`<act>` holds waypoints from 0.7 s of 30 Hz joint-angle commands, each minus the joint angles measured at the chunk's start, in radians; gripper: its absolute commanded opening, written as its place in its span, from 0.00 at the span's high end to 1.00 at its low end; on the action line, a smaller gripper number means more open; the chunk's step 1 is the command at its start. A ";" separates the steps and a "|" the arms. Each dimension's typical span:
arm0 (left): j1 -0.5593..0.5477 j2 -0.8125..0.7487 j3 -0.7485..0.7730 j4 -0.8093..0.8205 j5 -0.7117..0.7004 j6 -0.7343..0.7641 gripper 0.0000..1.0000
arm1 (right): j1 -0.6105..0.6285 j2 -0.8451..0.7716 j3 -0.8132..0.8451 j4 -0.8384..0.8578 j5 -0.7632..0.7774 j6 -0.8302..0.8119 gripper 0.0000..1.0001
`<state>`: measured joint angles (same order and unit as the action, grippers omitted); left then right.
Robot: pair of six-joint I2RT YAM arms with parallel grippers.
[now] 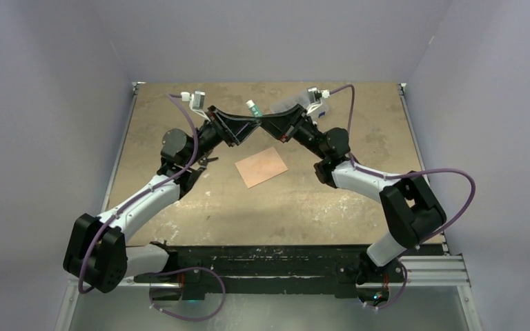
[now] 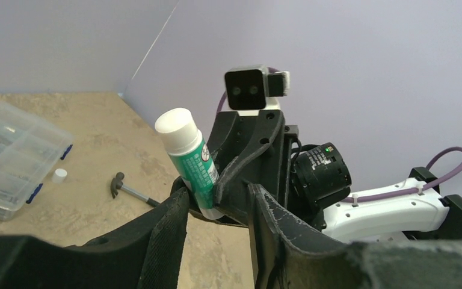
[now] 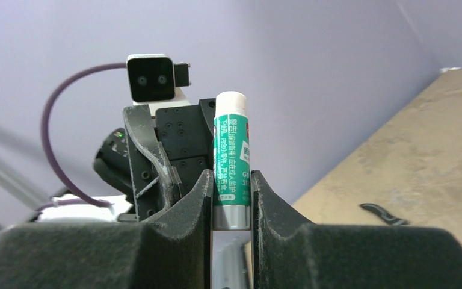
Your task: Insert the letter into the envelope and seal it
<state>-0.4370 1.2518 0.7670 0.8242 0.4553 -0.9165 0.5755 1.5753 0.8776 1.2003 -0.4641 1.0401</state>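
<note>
Right hand is clamped on a glue stick. Its fingers press both sides of the green label, with the white end up at 12 o'clock and the grey end down between the pads. Left hand sits nose to nose with it and isn't gripping. Its jaws stand wider than the stick, and the tube's lower end just pokes in between the tips. It might be brushing one finger, can't say for sure. From the left wrist view the stick leans toward 11 o'clock.

From overhead, both hands meet above the far middle of the tabletop, up off the surface. The envelope lies flat around the centre, at 6 o'clock from the two hands and well apart from them, turned a bit askew. It's too small up there to see how the flap sits, or whether the letter is in it.

Containers: a clear plastic organizer box with blue latches sits at the far edge, roughly 1 o'clock from the envelope, lid shut. It has little compartments with small bits inside, too blurry to name. Just beside it lie a small white cap and a mini hammer.
</note>
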 commanded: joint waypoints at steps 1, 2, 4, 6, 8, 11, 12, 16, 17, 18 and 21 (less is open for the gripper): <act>0.004 0.002 0.003 0.009 -0.103 0.094 0.59 | 0.044 -0.007 -0.005 0.224 -0.190 0.264 1.00; 0.004 0.002 0.007 0.010 -0.099 0.090 0.57 | 0.045 -0.012 -0.009 0.197 -0.191 0.264 1.00; 0.004 0.000 0.019 0.007 -0.086 0.081 0.54 | 0.046 -0.032 -0.011 0.087 -0.182 0.201 1.00; 0.004 -0.012 0.022 0.005 -0.083 0.077 0.51 | 0.046 -0.059 -0.019 -0.014 -0.149 0.132 1.00; 0.004 -0.030 0.023 -0.011 -0.090 0.096 0.47 | 0.046 -0.081 -0.027 -0.054 -0.129 0.092 1.00; 0.004 -0.061 0.028 -0.073 -0.144 0.149 0.47 | 0.046 -0.107 -0.028 -0.089 -0.123 0.041 1.00; 0.004 -0.072 0.029 -0.091 -0.164 0.164 0.47 | 0.046 -0.114 -0.027 -0.105 -0.121 0.020 1.00; 0.004 -0.085 0.039 -0.141 -0.216 0.195 0.47 | 0.050 -0.140 -0.022 -0.175 -0.112 -0.061 1.00; 0.004 -0.081 0.042 -0.146 -0.214 0.193 0.47 | 0.052 -0.142 -0.021 -0.186 -0.112 -0.075 1.00; 0.004 -0.079 0.042 -0.145 -0.214 0.189 0.47 | 0.054 -0.144 -0.020 -0.196 -0.113 -0.087 1.00; 0.004 -0.070 0.042 -0.141 -0.195 0.174 0.48 | 0.059 -0.144 -0.027 -0.192 -0.108 -0.101 1.00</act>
<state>-0.4404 1.1744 0.7776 0.7124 0.3153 -0.7795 0.6209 1.4628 0.8574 1.0008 -0.5240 1.0016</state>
